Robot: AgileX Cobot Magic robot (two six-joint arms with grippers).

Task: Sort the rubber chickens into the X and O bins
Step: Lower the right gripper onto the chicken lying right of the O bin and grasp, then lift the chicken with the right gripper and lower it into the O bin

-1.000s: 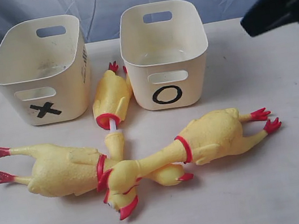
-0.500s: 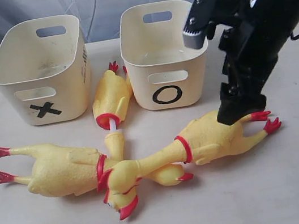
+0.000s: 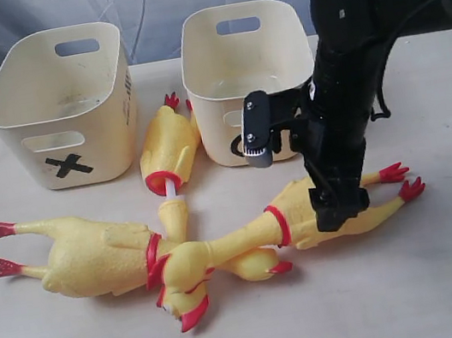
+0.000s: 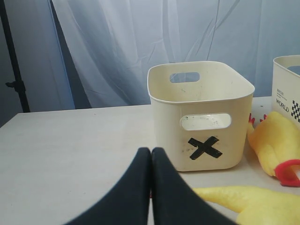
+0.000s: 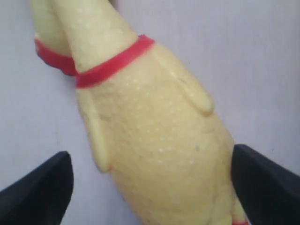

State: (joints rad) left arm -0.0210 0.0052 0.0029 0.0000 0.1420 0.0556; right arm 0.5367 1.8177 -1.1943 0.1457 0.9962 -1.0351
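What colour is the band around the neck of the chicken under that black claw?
Red. The neck band shows best in the right wrist view.

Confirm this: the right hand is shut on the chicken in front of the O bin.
Not shut: the right hand is open. The right wrist view shows its fingers spread wide either side of the chicken in front of the O bin.

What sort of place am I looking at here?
Most likely a robotics lab test bench: a white table backed by a draped curtain, an X bin and O bin with rubber chickens as props, and a black robot arm.
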